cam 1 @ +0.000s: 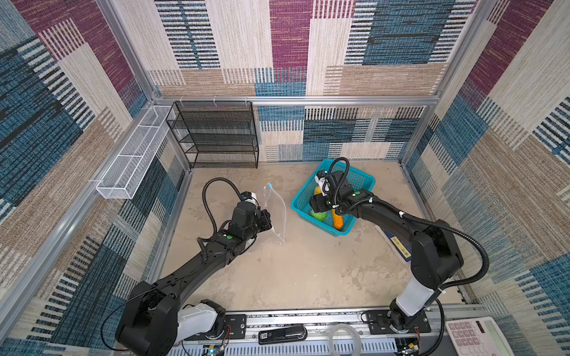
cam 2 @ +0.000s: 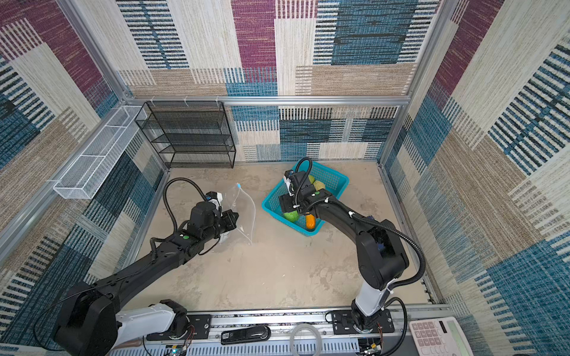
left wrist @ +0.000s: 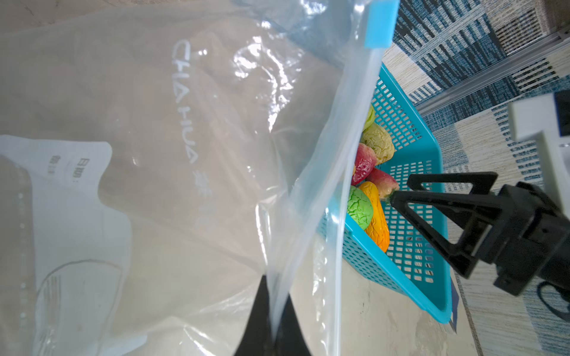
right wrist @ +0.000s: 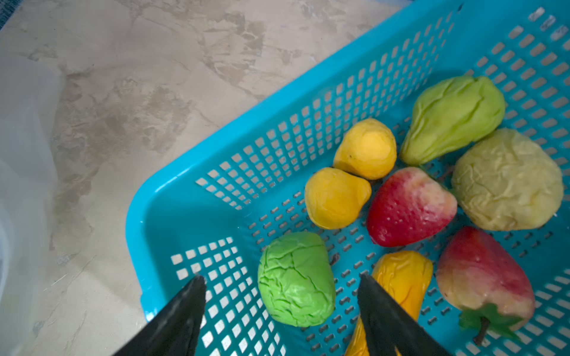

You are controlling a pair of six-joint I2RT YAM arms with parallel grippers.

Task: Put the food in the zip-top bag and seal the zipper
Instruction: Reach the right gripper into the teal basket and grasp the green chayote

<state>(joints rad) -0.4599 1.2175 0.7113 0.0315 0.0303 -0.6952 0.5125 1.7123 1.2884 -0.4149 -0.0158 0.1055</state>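
Observation:
The clear zip-top bag point(cam 1: 276, 212) point(cam 2: 244, 209) stands at centre-left on the table. Its white label patch point(left wrist: 71, 197) faces the left wrist camera. My left gripper point(left wrist: 273, 296) point(cam 1: 267, 222) is shut on the zipper rim point(left wrist: 308, 200), holding the mouth up. The light-blue slider point(left wrist: 381, 23) point(cam 1: 270, 186) sits at the rim's far end. Several pieces of food lie in the turquoise basket point(right wrist: 135, 209) point(cam 1: 368, 182). My right gripper point(right wrist: 282, 277) point(cam 1: 319, 210) hangs open over the green wrinkled piece point(right wrist: 296, 277). One finger lies over the orange piece point(right wrist: 401, 271). Yellow point(right wrist: 336, 197) and red point(right wrist: 407, 206) pieces lie beyond.
A black mesh shelf point(cam 1: 216, 135) stands against the back wall. A white wire rack point(cam 1: 132, 154) hangs on the left frame. A calculator point(cam 1: 475, 336) lies at the front right. A dark blue flat item point(cam 1: 398, 243) lies under the right arm beside the basket.

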